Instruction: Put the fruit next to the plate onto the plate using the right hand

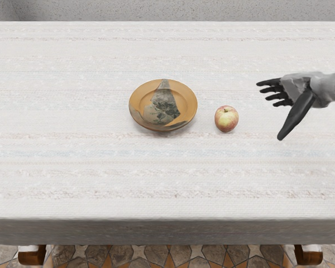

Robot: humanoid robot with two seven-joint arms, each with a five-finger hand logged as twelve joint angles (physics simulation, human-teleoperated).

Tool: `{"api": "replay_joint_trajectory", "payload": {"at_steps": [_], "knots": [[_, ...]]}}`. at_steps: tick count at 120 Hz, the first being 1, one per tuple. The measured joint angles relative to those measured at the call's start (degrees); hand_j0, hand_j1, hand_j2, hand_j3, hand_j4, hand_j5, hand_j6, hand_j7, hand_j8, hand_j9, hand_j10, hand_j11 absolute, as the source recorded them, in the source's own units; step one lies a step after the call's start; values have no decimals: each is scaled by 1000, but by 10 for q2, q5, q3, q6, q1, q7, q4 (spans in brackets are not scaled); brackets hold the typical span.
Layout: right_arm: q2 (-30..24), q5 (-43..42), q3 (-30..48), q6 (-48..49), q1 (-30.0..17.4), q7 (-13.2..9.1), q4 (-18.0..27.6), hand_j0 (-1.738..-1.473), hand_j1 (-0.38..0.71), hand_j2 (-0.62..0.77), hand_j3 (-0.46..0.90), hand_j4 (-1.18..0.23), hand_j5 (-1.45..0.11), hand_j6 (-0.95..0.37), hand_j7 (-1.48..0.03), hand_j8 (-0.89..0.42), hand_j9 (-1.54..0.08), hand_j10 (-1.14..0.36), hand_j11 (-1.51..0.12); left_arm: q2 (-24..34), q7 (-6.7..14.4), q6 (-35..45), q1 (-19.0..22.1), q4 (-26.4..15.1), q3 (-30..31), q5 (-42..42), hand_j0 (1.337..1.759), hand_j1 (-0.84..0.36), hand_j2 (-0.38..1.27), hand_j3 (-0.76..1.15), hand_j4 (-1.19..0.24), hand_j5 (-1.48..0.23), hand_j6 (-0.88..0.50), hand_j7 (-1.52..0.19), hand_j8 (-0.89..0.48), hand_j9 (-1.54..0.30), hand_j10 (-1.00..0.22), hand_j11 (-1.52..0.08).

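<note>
- While the apple [226, 118] sits on the table [72, 167] just right of the plate [138, 95], the step in hand looks like the reach; no grasp is made yet.
- Next, I judge, the right hand [295, 96] must go left and down to close around the apple.
- Its fingers [269, 82] are spread apart, holding and touching nothing, clear of the apple.

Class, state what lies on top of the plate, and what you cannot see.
Nothing lies on the plate; only its orange glaze and dark painted pattern show. The apple sits beside it, apart. The table surface beneath the plate is hidden.
</note>
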Motion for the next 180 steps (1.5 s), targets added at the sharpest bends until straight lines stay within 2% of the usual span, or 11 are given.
{"api": "replay_joint_trajectory", "payload": {"at_steps": [18, 30, 43, 61, 92, 114, 145, 180], "knots": [[13, 12, 2, -15, 3, -1, -2, -1657, -349, -1, 0, -10, 25, 5, -2, -4, 0, -3, 0, 0, 0, 0, 0, 0, 0, 0, 1657, 341, 2, 0, -7, -9, -7, -9, -7, -9, -7, -9], [44, -106, 2, -46, 9, -1, 2, -1657, -349, 0, 0, -7, 15, 2, -1, -4, 0, -3, 0, 0, 0, 0, 0, 0, 0, 0, 1658, 341, 2, 0, -7, -9, -7, -9, -7, -9, -7, -9], [109, -235, -1, -157, -14, -1, 17, -1658, -349, 0, 0, -5, 9, -1, -1, -3, 0, -3, 0, 0, 0, 0, 0, 0, 0, 0, 1658, 341, 2, 0, -7, -9, -7, -9, -7, -9, -7, -9], [185, -310, -2, -269, -63, -1, 26, -1658, -349, 1, 0, -4, 4, -3, 0, -3, 0, -2, 0, 0, 0, 0, 0, 0, 0, 0, 1658, 341, 2, 0, -7, -9, -7, -9, -7, -9, -7, -9], [227, -330, 0, -302, -105, -1, 9, -1658, -272, -12, 0, -68, -84, -68, -85, -68, -85, -67, -85, 0, 0, 0, 0, 0, 0, 0, 1658, 341, 2, 0, -7, -9, -7, -9, -7, -9, -7, -9], [256, -332, 4, -310, -109, -1, -33, -1658, -223, -20, 0, -108, -138, -109, -138, -109, -138, -108, -138, 0, 0, 0, 0, 0, 0, 0, 1658, 341, 2, 0, -7, -9, -7, -9, -7, -9, -7, -9], [266, -328, 5, -317, -112, -1, -59, -1658, -104, -39, 0, -207, -266, -208, -266, -207, -266, -206, -266, 0, 0, 0, 0, 0, 0, 0, 1658, 341, 2, 0, -7, -9, -7, -9, -7, -9, -7, -9], [300, -326, 4, -339, -116, -1, -100, -1658, -30, -52, 0, -269, -348, -270, -347, -269, -348, -269, -347, 0, 0, 0, 0, 0, 0, 0, 1658, 341, 2, 0, -7, -9, -7, -9, -7, -9, -7, -9]]}}
